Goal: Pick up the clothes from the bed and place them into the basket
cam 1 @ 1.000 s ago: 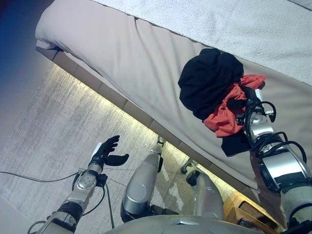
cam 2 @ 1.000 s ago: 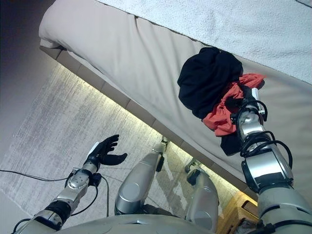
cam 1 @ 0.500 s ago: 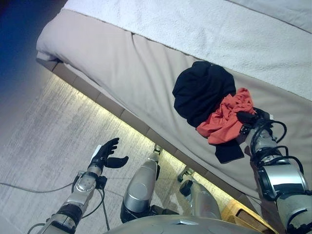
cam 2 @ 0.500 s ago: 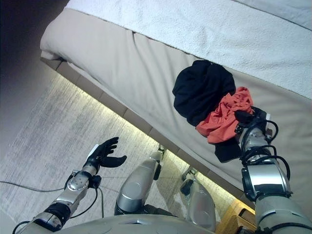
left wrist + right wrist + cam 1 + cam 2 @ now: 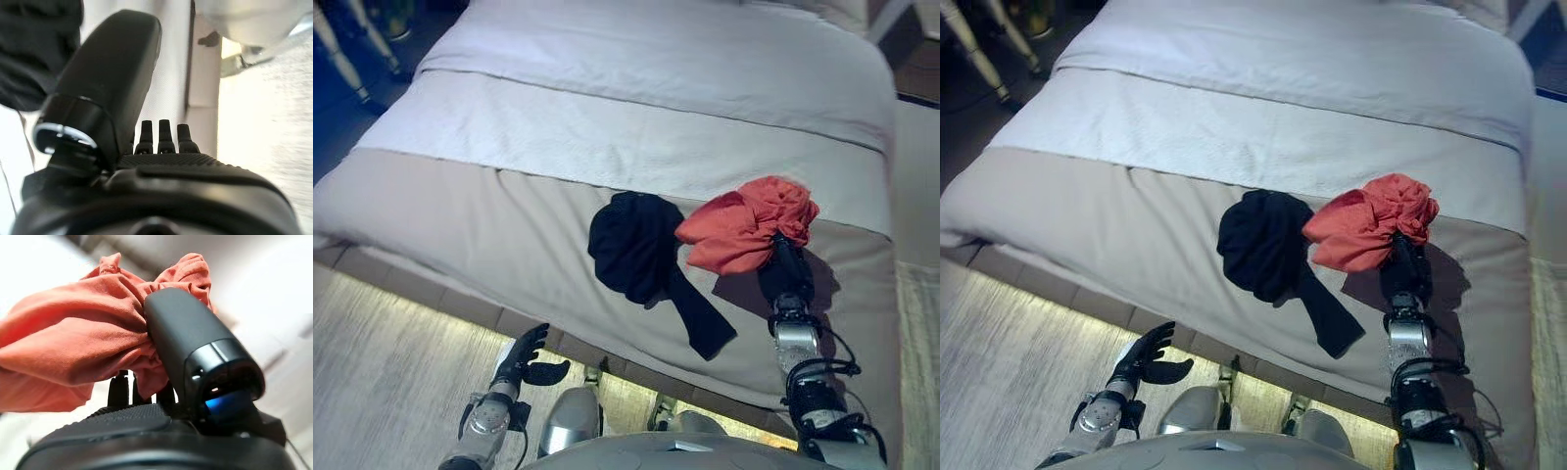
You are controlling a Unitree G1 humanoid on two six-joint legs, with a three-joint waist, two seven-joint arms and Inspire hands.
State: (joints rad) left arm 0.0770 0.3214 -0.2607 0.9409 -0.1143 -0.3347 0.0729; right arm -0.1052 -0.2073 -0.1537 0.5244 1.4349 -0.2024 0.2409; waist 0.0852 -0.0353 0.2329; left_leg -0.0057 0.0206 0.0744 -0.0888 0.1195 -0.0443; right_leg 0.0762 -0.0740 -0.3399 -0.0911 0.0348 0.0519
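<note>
My right hand (image 5: pixel 785 275) is shut on an orange-red garment (image 5: pixel 744 225) and holds it bunched above the bed (image 5: pixel 489 211); in the right wrist view the cloth (image 5: pixel 73 347) is gripped between thumb and fingers. A black garment (image 5: pixel 636 250) lies on the beige bedcover just left of it, one end trailing toward the bed's near edge. My left hand (image 5: pixel 524 359) is open and empty, low over the floor in front of the bed; its straight fingers (image 5: pixel 160 134) show in the left wrist view.
A white blanket (image 5: pixel 636 147) covers the far part of the bed. A lit strip runs under the bed's near edge above the pale wood floor (image 5: pixel 382 362). Pale furniture legs (image 5: pixel 984 59) stand at the far left.
The camera has swung up, bringing more of the bed into view. My right hand has lifted the orange-red garment off the black one, which now lies bunched on the cover.
</note>
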